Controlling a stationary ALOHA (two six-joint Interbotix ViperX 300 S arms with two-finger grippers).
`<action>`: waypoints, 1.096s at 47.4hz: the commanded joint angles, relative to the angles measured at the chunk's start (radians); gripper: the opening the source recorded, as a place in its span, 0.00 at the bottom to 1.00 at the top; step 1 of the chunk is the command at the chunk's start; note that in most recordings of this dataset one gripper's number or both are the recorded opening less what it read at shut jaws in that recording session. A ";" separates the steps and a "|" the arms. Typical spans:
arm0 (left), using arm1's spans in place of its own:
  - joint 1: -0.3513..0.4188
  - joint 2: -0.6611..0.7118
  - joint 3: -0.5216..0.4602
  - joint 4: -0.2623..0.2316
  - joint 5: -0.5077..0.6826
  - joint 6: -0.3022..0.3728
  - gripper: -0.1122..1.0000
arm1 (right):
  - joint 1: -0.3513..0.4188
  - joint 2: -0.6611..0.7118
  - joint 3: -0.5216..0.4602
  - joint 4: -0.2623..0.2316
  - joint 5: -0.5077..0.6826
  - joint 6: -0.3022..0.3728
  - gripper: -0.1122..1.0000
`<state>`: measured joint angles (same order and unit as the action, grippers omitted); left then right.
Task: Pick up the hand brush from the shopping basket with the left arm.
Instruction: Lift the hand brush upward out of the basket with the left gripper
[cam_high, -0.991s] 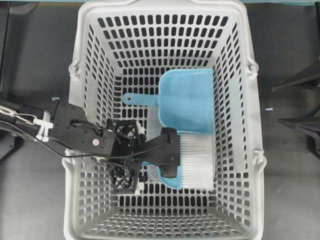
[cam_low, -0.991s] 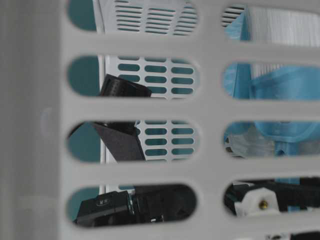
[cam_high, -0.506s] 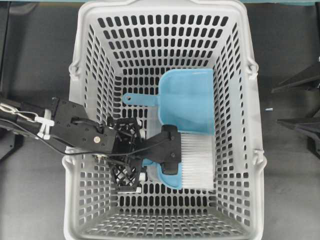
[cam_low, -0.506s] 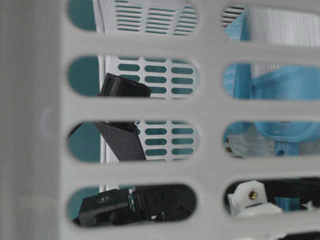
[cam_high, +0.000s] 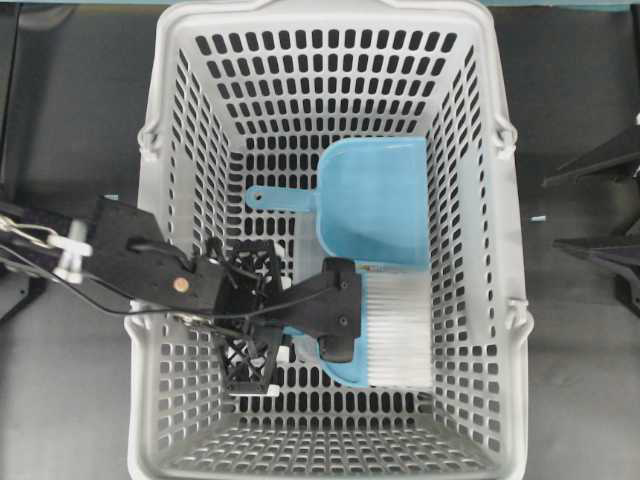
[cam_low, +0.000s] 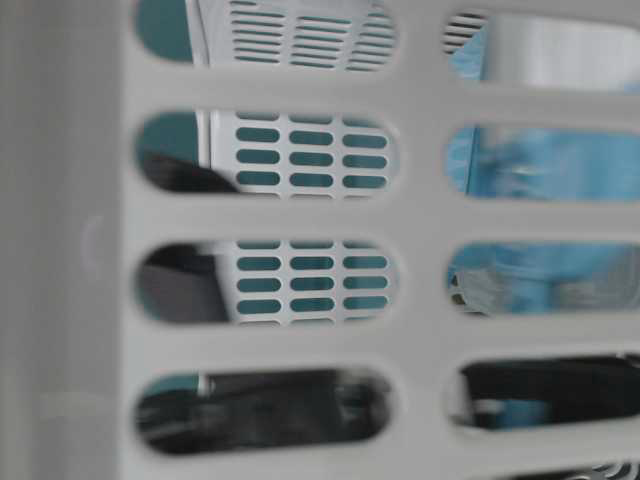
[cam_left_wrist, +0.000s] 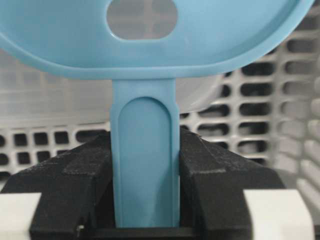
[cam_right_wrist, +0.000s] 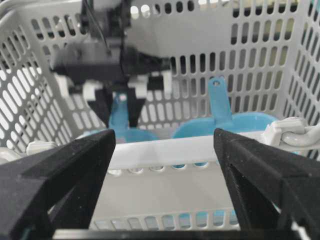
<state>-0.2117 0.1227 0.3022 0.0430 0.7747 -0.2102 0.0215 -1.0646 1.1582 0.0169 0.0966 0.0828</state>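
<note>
Brush handle (cam_left_wrist: 145, 165) stands clamped between left pincer (cam_left_wrist: 145, 200) fingers (cam_left_wrist: 70, 185).

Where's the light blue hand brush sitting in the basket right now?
In the overhead view the light blue plastic hand brush lies in the grey slotted basket's lower right, just below the blue dustpan scoop, its handle between the left gripper's fingers.

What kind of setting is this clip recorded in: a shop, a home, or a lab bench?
Most likely a robot lab bench, not a shop. A grey shopping basket sits alone on a dark tabletop, holding a hand brush, a blue dustpan and a clear plastic container, with the left end effector closed on the brush's handle.
</note>
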 joint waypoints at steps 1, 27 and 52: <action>-0.002 -0.071 -0.061 0.003 0.058 0.002 0.32 | 0.000 0.006 -0.008 0.003 -0.009 0.002 0.78; 0.015 -0.239 -0.453 0.003 0.488 0.003 0.32 | 0.000 -0.009 -0.003 0.003 -0.011 0.002 0.78; 0.021 -0.236 -0.434 0.003 0.486 0.005 0.32 | 0.000 -0.009 -0.003 0.006 -0.011 0.002 0.78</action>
<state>-0.1871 -0.0966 -0.1227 0.0430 1.2655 -0.2071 0.0215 -1.0799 1.1643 0.0184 0.0966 0.0828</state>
